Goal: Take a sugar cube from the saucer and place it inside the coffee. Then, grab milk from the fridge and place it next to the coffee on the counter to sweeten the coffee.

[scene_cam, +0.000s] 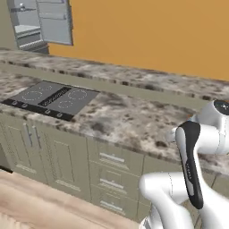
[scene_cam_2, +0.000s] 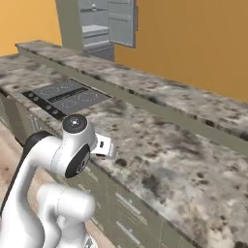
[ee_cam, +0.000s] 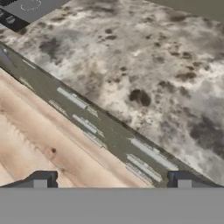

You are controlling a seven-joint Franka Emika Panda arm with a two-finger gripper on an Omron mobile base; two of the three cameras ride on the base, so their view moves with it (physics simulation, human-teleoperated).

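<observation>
The fridge (scene_cam: pixel 41 22) (scene_cam_2: pixel 107 22) stands at the far end of the room with its door swung open, showing pale grey shelves. The mottled stone counter (scene_cam: pixel 127 117) (scene_cam_2: pixel 164 145) (ee_cam: pixel 144 57) runs across in front of me. My gripper (ee_cam: pixel 112 180) hangs over the counter's front edge, looking down at it. Its two dark fingertips (ee_cam: pixel 40 179) stand wide apart, open, with nothing between them. The saucer, the sugar cube, the coffee and the milk are out of view.
A black cooktop (scene_cam: pixel 51 98) (scene_cam_2: pixel 65 97) (ee_cam: pixel 26 8) is set into the counter on the fridge side. Olive-grey drawers (scene_cam: pixel 112 172) (ee_cam: pixel 87 120) lie under the counter, above a wooden floor (ee_cam: pixel 43 151). A raised ledge (scene_cam: pixel 134 76) backs the counter before the orange wall.
</observation>
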